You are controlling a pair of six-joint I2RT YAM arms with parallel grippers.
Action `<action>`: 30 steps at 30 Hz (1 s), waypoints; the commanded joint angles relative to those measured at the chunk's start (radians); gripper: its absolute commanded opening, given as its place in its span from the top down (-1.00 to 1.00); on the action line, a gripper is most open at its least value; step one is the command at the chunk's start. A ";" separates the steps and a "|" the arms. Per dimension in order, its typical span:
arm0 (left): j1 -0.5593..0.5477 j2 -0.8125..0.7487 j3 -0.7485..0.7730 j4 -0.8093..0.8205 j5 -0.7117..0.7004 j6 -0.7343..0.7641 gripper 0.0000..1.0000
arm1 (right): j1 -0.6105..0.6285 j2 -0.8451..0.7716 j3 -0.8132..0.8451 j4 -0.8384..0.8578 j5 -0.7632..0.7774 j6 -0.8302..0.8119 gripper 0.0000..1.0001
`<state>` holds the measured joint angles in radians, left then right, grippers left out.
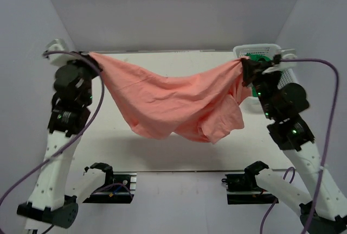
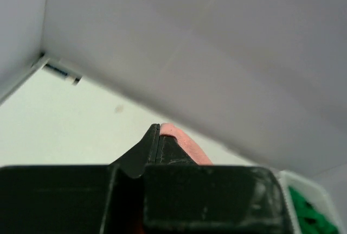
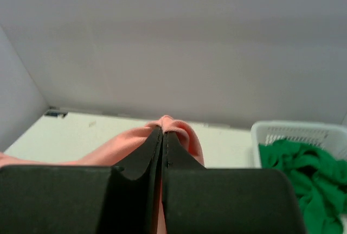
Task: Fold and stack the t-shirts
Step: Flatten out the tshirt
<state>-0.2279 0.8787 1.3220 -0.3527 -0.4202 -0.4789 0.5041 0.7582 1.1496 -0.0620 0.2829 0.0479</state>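
A salmon-pink t-shirt (image 1: 173,101) hangs stretched in the air between my two arms, sagging in the middle above the table. At its far left corner my left gripper (image 1: 88,56) is shut on the cloth; in the left wrist view a pink fold (image 2: 184,144) shows beside the closed left gripper (image 2: 156,128). My right gripper (image 1: 242,63) is shut on the shirt's right corner, and pink cloth (image 3: 179,128) bulges over the closed right gripper (image 3: 162,131). A bright green t-shirt (image 3: 303,179) lies crumpled in the basket.
A white plastic lattice basket (image 1: 260,49) stands at the table's far right corner, right behind my right gripper; its rim (image 3: 295,128) shows in the right wrist view. White walls enclose the table (image 1: 162,152) on three sides.
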 commanded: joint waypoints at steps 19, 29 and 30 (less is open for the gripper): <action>0.054 0.773 0.023 -0.062 -0.154 -0.127 1.00 | -0.047 0.841 0.143 0.108 0.117 0.125 1.00; 0.125 1.132 0.351 -0.094 -0.112 -0.127 1.00 | -0.091 1.259 0.545 0.071 0.179 0.136 1.00; 0.125 1.164 0.385 -0.124 -0.112 -0.136 0.89 | -0.098 1.285 0.573 0.064 0.173 0.138 1.00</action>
<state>-0.1261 1.9930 1.6089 -0.4332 -0.5365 -0.6033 0.4255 1.9854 1.6085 -0.0116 0.4240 0.1829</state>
